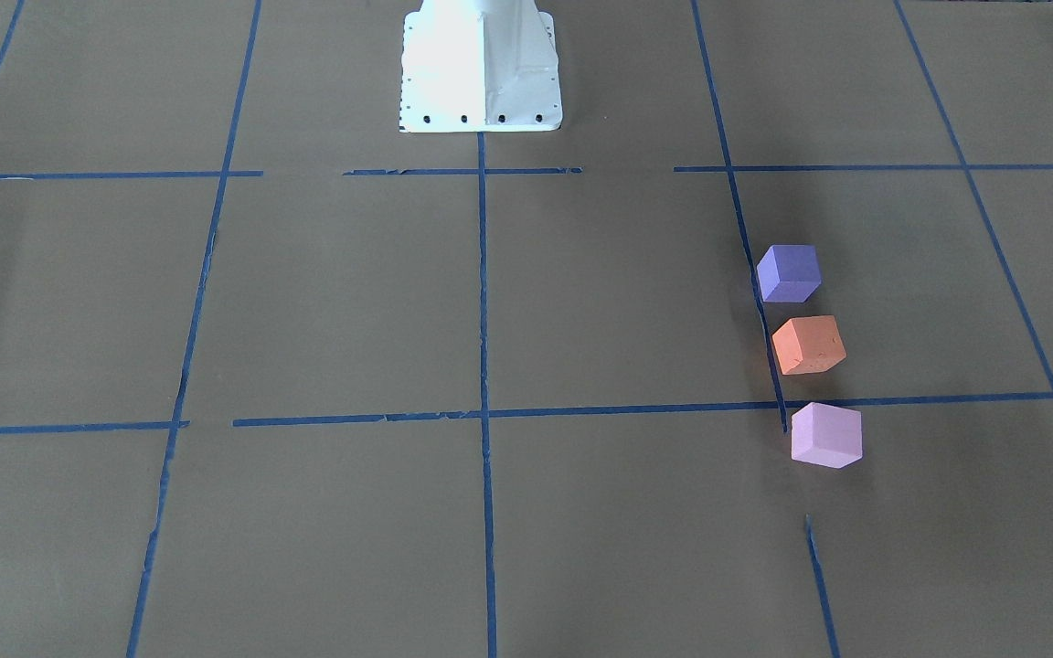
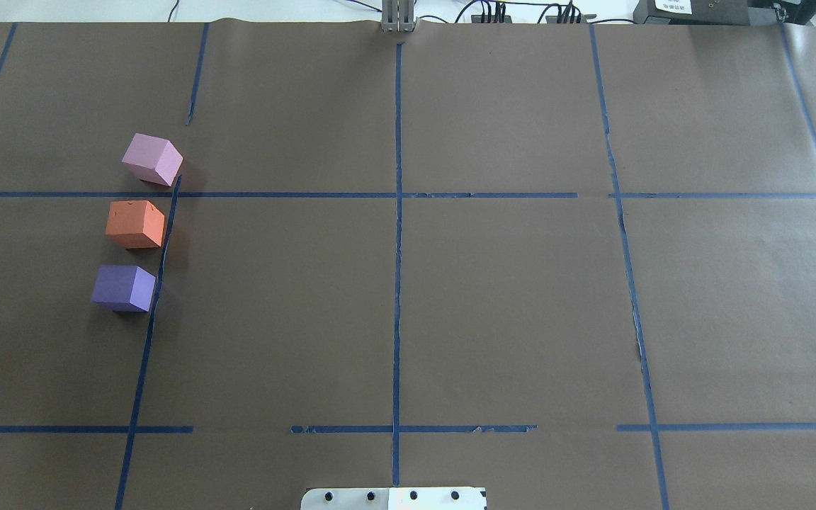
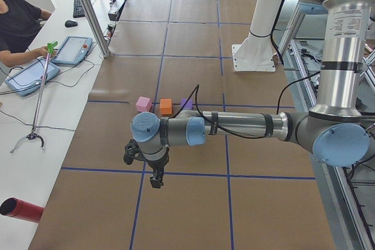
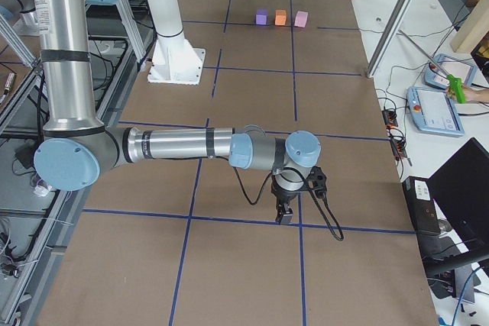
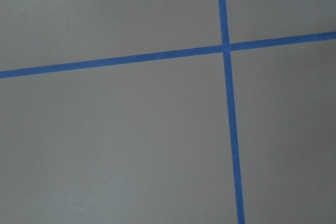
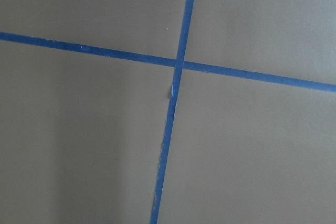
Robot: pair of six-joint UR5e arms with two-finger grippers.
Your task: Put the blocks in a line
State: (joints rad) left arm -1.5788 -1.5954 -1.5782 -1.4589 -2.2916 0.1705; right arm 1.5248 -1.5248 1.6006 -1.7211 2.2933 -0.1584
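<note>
Left gripper (image 3: 155, 177), seen from the table's left end, hangs pointing down over bare paper near that end, well apart from the blocks. Its opening cannot be told at this range.

From the right end, the right gripper (image 4: 285, 211) hangs the same way near that end, its opening equally unreadable. The cubes sit far off towards the opposite end.

Facing the robot, the purple block (image 1: 789, 272), orange block (image 1: 808, 344) and pink block (image 1: 825, 435) stand in a single file, apart from one another. Purple is nearest the robot's edge and pink nearest the operators' edge.

Overhead, the file hugs a blue tape line (image 2: 143, 354) in the left half of the table (image 2: 507, 304), which likely served as the guide.

Both wrist cameras show only paper and crossed tape.

With all three cubes on the table, the line looks finished, and both arms appear parked clear of it.
</note>
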